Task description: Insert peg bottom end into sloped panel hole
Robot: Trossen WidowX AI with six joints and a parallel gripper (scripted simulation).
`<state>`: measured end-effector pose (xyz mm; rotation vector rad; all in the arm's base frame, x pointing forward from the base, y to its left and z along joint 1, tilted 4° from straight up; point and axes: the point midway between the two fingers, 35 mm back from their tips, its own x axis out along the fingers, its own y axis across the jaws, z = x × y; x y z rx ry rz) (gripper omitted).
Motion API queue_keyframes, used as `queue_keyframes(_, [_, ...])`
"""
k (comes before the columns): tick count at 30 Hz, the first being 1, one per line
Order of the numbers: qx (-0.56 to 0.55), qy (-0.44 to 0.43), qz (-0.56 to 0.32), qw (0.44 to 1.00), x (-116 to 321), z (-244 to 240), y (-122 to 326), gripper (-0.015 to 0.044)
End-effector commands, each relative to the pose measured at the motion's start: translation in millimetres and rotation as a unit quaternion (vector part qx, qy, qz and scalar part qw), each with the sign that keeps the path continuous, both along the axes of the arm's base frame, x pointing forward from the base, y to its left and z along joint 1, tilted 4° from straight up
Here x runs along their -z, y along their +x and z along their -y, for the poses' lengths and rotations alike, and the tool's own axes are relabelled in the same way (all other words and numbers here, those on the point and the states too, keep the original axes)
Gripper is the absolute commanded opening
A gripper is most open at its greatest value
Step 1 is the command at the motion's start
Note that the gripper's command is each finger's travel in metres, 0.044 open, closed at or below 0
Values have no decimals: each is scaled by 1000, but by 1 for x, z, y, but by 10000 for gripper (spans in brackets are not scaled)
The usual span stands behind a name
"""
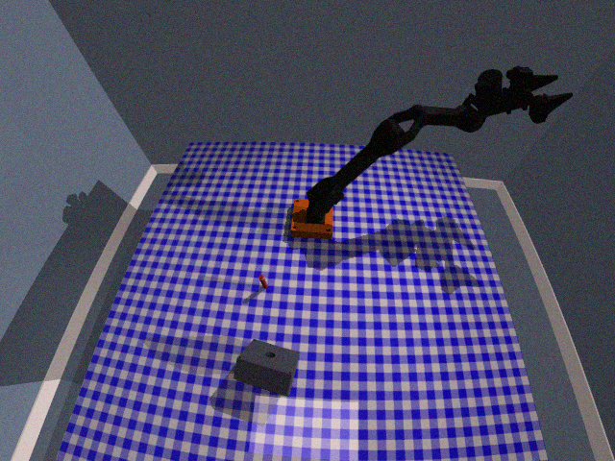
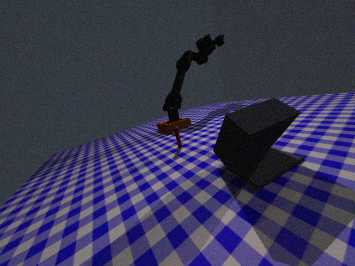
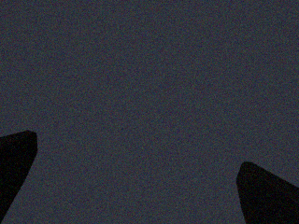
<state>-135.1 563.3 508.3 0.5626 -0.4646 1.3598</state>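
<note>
A small red peg (image 1: 263,281) (image 2: 178,138) stands upright on the checkered table, between the arm's base and the dark panel block. The dark grey panel block (image 1: 265,376) (image 2: 238,143) has a sloped face with one hole (image 1: 270,354), seen in the top view; the hole is hidden in the exterior view. My gripper (image 1: 564,85) (image 3: 136,151) is open and empty, its two black fingers wide apart. It is raised high, off to the right in the top view, far from both peg and block. The peg's cross-section is too small to tell.
The arm's orange base (image 1: 311,230) (image 2: 173,125) sits on the blue and white checkered cloth (image 1: 397,347) (image 2: 128,185). A pale frame (image 1: 546,303) runs around the table, with a wall (image 1: 60,99) at the left. The wrist view shows only dark background between the fingers.
</note>
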Motion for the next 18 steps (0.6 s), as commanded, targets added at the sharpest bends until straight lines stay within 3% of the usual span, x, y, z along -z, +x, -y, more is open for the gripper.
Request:
queue_keyframes(1, [17,-3,17,1000,-4,0,14,440])
queue_keyframes(18, [112,-96,66,987,27,-27,122,440])
